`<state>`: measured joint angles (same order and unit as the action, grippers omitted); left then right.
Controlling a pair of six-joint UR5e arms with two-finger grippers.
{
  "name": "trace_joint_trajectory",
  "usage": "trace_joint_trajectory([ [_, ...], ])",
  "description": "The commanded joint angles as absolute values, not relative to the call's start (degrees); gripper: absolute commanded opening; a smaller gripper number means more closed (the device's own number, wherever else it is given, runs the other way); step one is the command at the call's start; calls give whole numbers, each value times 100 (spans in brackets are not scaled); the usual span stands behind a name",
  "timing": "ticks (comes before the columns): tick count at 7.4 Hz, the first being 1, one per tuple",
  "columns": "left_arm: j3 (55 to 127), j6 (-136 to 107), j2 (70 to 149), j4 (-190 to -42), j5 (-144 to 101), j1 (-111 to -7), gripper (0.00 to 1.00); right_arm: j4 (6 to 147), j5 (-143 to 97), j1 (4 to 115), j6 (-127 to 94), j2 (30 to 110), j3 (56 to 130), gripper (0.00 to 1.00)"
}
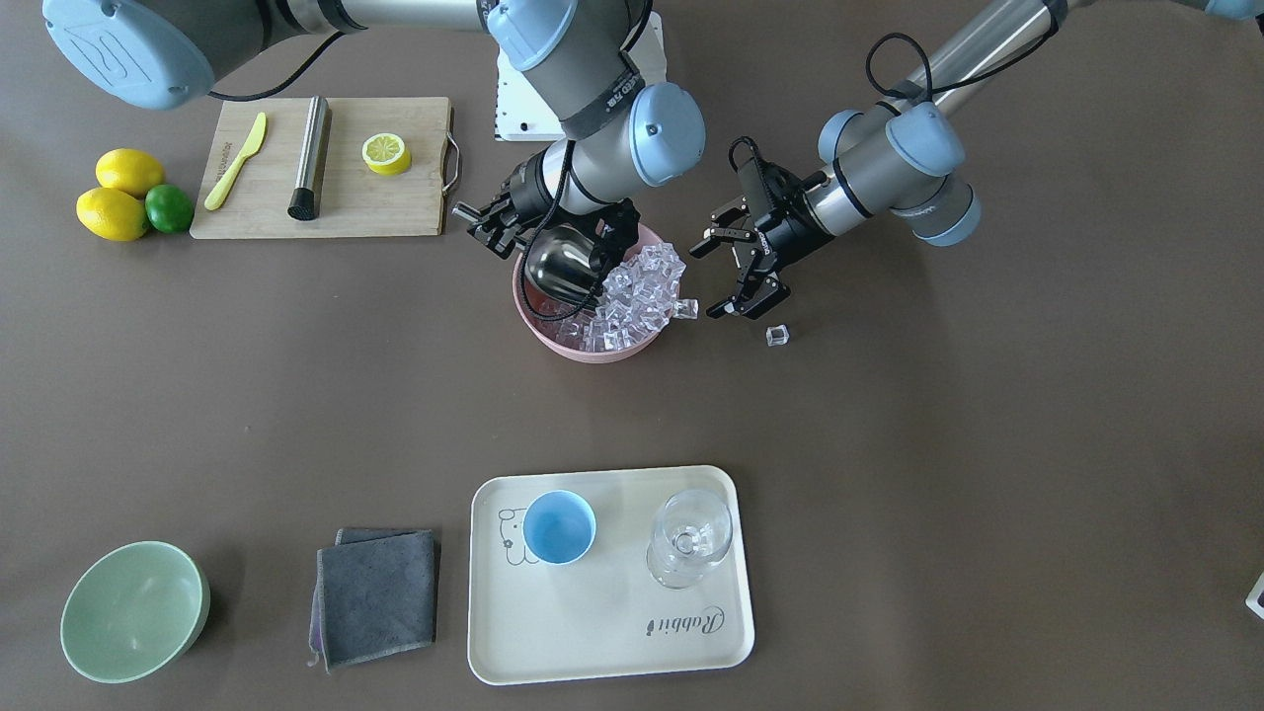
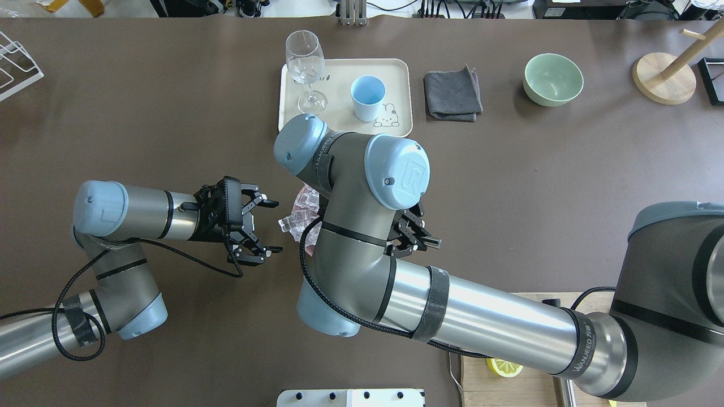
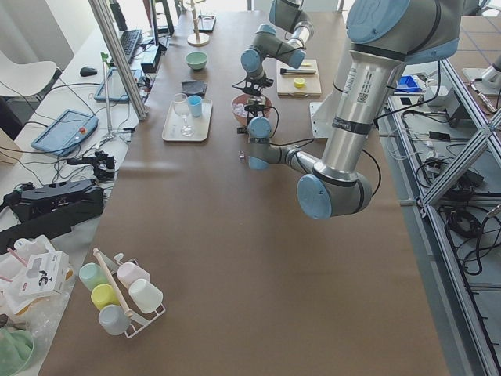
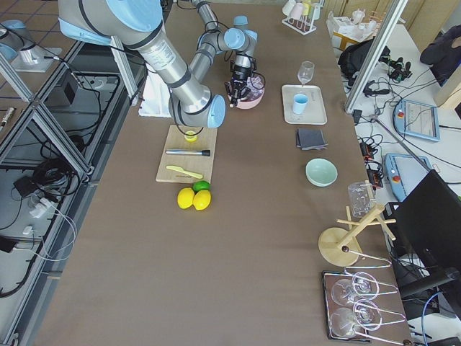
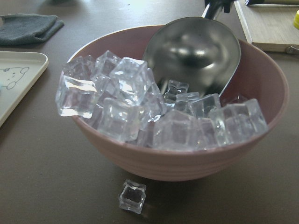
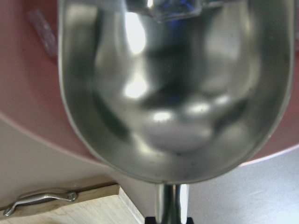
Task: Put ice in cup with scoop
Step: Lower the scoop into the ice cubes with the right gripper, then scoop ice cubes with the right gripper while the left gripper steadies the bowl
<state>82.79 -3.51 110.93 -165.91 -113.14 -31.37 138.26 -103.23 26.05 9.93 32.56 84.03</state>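
Ice point(image 1: 637, 296): clear cubes are heaped in the pink bowl point(image 1: 583, 348), between the two pincers. One cube hangs over the rim on the side nearest the left pincer.
Loose cube point(image 1: 778, 335): it lies on the table outside the bowl, lower than the fingertips of the left pincer; they do not touch it.
Scoop point(image 1: 560, 265): its steel bowl sits inside the pink bowl, just ahead of the right pincer. In the left wrist view you see its open front meet the ice.
Right pincer point(image 1: 494, 227): it is clamped on the rod handle of the scoop, beside the rim of the pink bowl.
Left pincer point(image 1: 716, 279): its fingers are spread wide with nothing between them. It points at the pink bowl from the side opposite the right pincer, near the rim but apart from it.
Cup point(image 1: 559, 527): the light-blue cup stands upright on the cream tray point(image 1: 612, 642), well apart from both pincers, on the far side of the pink bowl from the robot. A stemmed glass point(image 1: 689, 538) stands near it on the tray.
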Motion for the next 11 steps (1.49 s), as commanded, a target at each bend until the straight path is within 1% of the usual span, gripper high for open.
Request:
trace_joint_trajectory([
  [1,8279,-343,11144,-16358,-11329,-3164,98,13292,-10292,2575,1011,3584,8734,0],
  [3,8288,-343,11188,-16138,-11347,-3182,98,13035,-10309,2575,1037,3718,8964,0],
  [5,8297,-343,11215,-15944,-11766,-3453,98,12833,-10327,2566,1063,3928,9271,0],
  [6,8297,-343,11224,-15891,-11803,-3471,98,12702,-10327,2575,1090,4146,9577,0],
  [7,8332,-343,11232,-15812,-11804,-3472,98,12213,-10327,2566,1099,4583,9963,0],
  [8,8341,-343,11276,-15768,-11795,-3472,98,11703,-10353,2566,1090,4771,9949,0],
  [10,8358,-343,11303,-15776,-11812,-3472,98,11593,-10345,2566,1090,4781,9914,0],
  [11,8402,-343,11303,-15776,-11821,-3480,98,11288,-10423,2566,1081,4894,9923,0],
])
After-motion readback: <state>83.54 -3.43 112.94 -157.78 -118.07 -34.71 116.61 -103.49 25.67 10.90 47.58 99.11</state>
